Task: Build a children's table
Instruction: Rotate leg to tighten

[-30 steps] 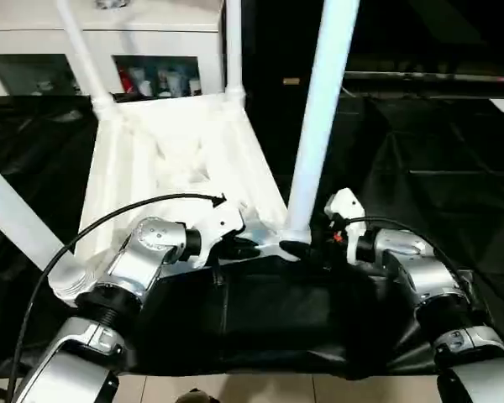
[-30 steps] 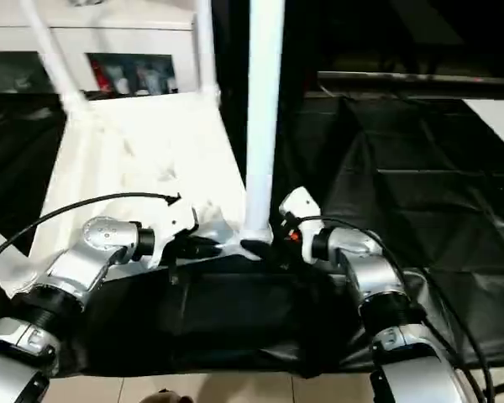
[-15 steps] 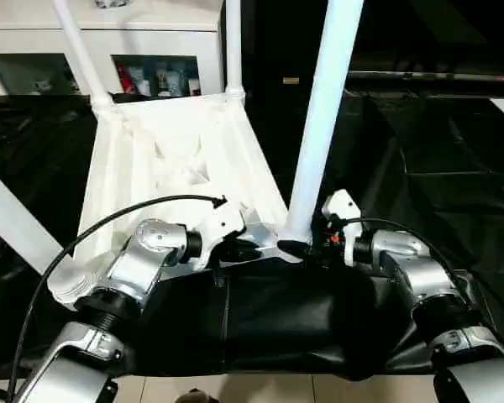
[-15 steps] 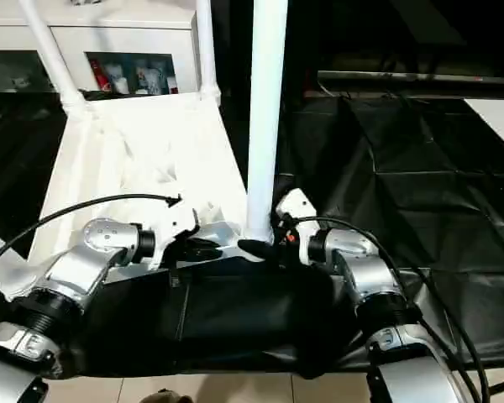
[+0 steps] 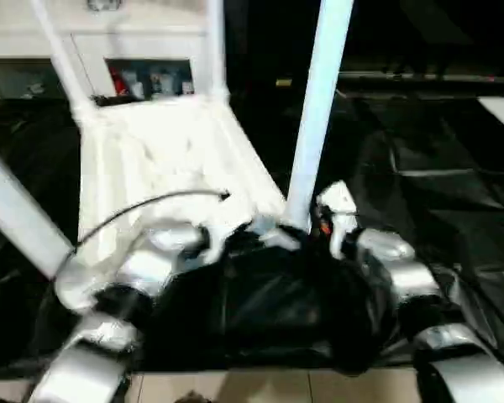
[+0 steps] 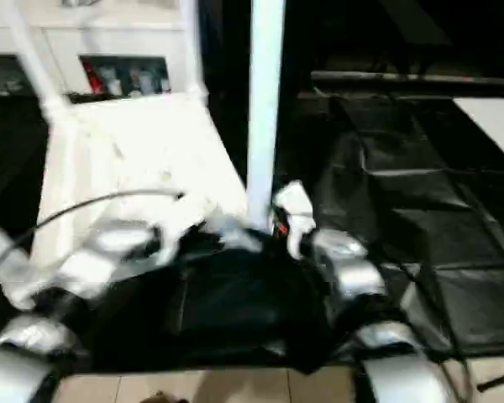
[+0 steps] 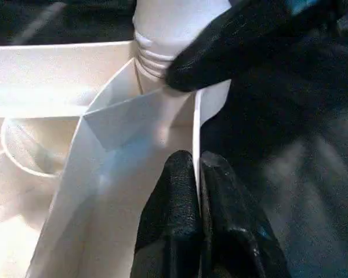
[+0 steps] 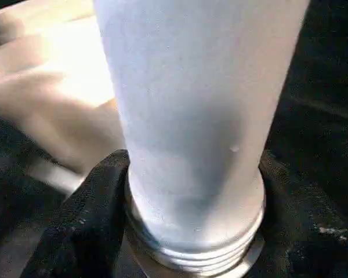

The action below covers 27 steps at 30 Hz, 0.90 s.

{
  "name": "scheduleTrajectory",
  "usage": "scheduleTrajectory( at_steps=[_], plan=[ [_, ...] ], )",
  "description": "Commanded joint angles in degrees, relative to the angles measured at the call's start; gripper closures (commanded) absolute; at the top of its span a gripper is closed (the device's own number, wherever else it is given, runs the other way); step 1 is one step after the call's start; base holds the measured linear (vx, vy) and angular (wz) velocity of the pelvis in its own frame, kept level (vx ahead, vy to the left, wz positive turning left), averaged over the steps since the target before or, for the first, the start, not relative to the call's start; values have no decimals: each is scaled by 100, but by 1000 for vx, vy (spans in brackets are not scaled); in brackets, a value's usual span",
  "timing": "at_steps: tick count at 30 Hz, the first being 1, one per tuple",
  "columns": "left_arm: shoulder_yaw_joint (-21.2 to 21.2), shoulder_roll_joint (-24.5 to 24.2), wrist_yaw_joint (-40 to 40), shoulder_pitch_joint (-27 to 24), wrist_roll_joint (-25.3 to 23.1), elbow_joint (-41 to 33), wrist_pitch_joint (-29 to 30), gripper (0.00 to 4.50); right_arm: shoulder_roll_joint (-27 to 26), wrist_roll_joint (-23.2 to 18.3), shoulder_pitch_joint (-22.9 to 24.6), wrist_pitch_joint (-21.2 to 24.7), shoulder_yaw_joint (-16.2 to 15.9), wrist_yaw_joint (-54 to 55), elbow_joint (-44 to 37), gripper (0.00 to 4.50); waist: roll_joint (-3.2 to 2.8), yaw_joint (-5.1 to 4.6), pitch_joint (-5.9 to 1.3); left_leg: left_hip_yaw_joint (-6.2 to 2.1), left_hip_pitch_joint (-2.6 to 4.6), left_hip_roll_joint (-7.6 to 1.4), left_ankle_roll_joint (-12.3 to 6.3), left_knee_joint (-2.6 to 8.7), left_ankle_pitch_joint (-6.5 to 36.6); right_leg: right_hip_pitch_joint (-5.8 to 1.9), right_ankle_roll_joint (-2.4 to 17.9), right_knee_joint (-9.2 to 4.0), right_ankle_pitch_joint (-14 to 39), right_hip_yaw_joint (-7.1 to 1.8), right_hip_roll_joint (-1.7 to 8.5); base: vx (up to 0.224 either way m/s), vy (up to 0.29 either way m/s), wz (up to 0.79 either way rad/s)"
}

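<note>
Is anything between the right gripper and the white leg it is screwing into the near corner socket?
Nothing visible. The right gripper is already closed around the base of the white tapered plastic tube leg, which stands in the corner socket of the white ribbed plastic tabletop.

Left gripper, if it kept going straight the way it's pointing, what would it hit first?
Probably the threaded base of the leg standing in the corner socket. The left gripper pinches the tabletop's thin side wall, and that wall runs straight ahead to the leg. A finger of the right gripper also rests there; depth is unclear.

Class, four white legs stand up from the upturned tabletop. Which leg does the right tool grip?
The near-right leg, closest to the camera. The right tool holds its threaded base; the other three legs stand free.
</note>
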State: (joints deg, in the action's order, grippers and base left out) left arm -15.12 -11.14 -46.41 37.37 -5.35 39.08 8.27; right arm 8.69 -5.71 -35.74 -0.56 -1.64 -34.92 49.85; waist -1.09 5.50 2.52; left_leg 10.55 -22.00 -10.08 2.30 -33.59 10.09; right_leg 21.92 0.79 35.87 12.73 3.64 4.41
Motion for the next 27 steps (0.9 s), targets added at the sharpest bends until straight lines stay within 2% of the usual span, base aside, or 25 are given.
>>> scheduleTrajectory(
  at_steps=[1, 4, 5, 7, 10, 12, 15, 16, 18, 21, 23, 25, 27],
  plan=[
    [281, 174, 807, 159, -10, 338, 38, 450, -186, 32, 7, 313, 140, 906, 430, 175, 66, -6, -285, -160, 139, -351, 25, 467, 1406, -169, 1140, -541, 1458, -300, 509, 0, 0, 0],
    [343, 372, 1347, 383, -70, 660, 51, 450, -348, 57, -128, 433, 280, 1714, 739, 175, 49, -6, -298, -155, 127, -344, 5, 455, 1332, -167, 1110, -544, 1308, -304, 516, 0, 0, 0],
    [354, 504, 1599, 499, -90, 832, 77, 450, -448, 148, -202, 404, 244, 1982, 852, 175, 25, -2, -319, -160, 113, -352, -21, 448, 1201, -185, 1137, -510, 1019, -301, 515, 0, 0, 0],
    [334, 591, 1688, 571, -117, 971, 45, 450, -512, 283, -270, 319, 152, 2069, 950, 175, 24, -17, -333, -151, 107, -337, -70, 433, 1057, -191, 1212, -472, 598, -289, 486, 0, 0, 0],
    [308, 654, 1649, 619, -128, 1106, -49, 450, -557, 361, -319, 106, 114, 2004, 998, 175, 17, 9, -339, -139, 96, -337, -215, 408, 953, -214, 1284, -462, 241, -282, 501, 0, 0, 0],
    [288, 654, 1612, 619, -142, 1127, -87, 450, -558, 383, -322, 20, 103, 1981, 978, 175, 5, 21, -343, -142, 93, -341, -268, 407, 935, -225, 1308, -453, 171, -279, 504, 0, 0, 0],
    [240, 646, 1555, 632, -164, 1213, -194, 450, -566, 374, -336, -127, 100, 1944, 957, 175, 8, 20, -329, -140, 107, -343, -268, 421, 1108, -219, 1297, -488, 428, -279, 505, 0, 0, 0],
    [185, 601, 1410, 595, -158, 1219, -294, 450, -553, 222, -316, -286, 176, 1701, 844, 119, -1, 25, -332, -141, 109, -350, -262, 422, 1144, -225, 1276, -496, 472, -285, 514, 0, 0, 0],
    [167, 551, 1287, 553, -131, 1191, -322, 450, -510, 65, -288, -389, 265, 1426, 705, 105, 7, 33, -339, -138, 108, -351, -284, 418, 1101, -229, 1282, -486, 403, -283, 511, 0, 0, 0],
    [158, 471, 1159, 489, -111, 1129, -413, 450, -360, 63, -240, -412, 213, 1152, 525, 85, 28, 17, -336, -140, 78, -341, -377, 414, 1011, -247, 1280, -472, 311, -272, 505, 0, 0, 0],
    [148, 408, 1043, 441, -97, 1056, -487, 450, -220, 43, -177, -335, 134, 789, 328, 63, 33, 9, -331, -139, 76, -342, -435, 407, 994, -253, 1298, -479, 341, -267, 504, 0, 0, 0],
    [132, 299, 806, 342, -78, 912, -595, 450, 91, 121, 13, -257, -156, 48, -84, 63, 37, 4, -328, -134, 68, -338, -514, 391, 935, -256, 1306, -486, 347, -264, 502, 0, 0, 0],
    [113, 243, 709, 295, -79, 833, -636, 450, 238, 123, 119, -228, -274, -310, -283, 63, 41, 18, -331, -137, 65, -348, -561, 385, 906, -258, 1287, -487, 360, -262, 506, 0, 0, 0]
  ],
)
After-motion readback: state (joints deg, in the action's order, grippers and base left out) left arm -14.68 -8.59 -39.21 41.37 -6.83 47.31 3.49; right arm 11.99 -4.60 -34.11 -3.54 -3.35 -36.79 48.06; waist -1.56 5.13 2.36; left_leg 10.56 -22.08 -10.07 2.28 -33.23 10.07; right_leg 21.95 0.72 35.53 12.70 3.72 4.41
